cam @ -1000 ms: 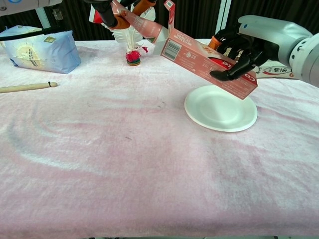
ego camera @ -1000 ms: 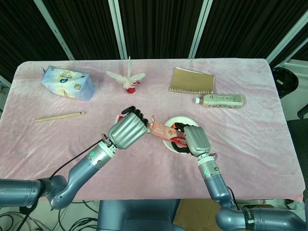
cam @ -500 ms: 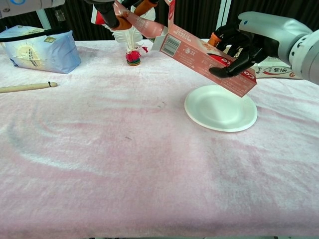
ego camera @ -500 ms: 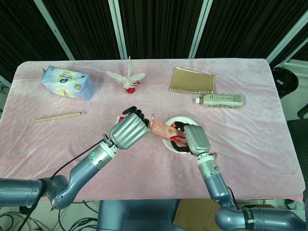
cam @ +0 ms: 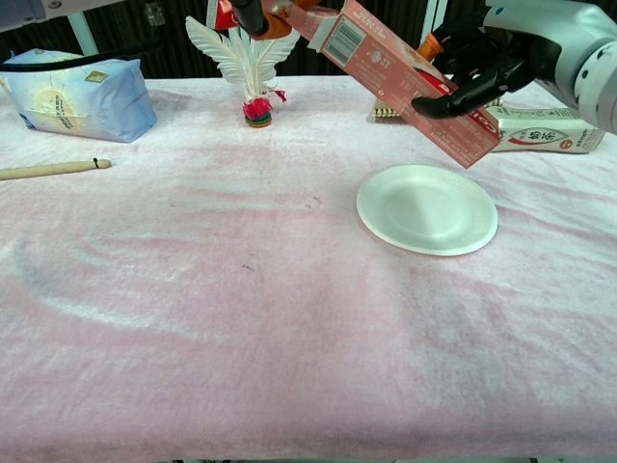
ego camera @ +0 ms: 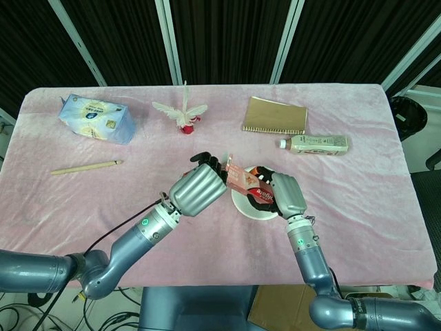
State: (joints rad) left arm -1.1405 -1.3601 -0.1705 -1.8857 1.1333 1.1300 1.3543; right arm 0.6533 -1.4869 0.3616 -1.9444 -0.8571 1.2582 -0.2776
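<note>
Both hands have carried the toothpaste box (cam: pixel 405 77) higher and further right than a second ago; in the chest view it now sits near the top of the picture, its lower end about level with the paper plate's far rim, where before it reached slightly over that rim. It slopes down from upper left to lower right, barcode end uppermost.

My right hand (cam: pixel 472 72) clasps the lower end of the box, dark fingers wrapped across its face and the thumb underneath. From the head view that right hand (ego camera: pixel 284 195) is over the plate (ego camera: pixel 249 207), palm turned toward the box (ego camera: pixel 242 181).

My left hand (ego camera: pixel 200 189) has moved right along with it and now sits just beside the right one. Its fingers (ego camera: pixel 208 161) curl around the toothpaste tube at the box's open upper end, though the chest view only shows a sliver of that hand (cam: pixel 253 12) at the top edge, so I cannot tell how firm that hold is.

Further out on the pink tablecloth (cam: pixel 241 309): a feather shuttlecock (cam: pixel 249 68) stands behind the box, a tissue pack (cam: pixel 72 95) and a wooden pencil (cam: pixel 53 170) lie far left, and a spiral notebook (ego camera: pixel 275 115) and a bottle (ego camera: pixel 315 144) lying on its side sit toward the right rear.
</note>
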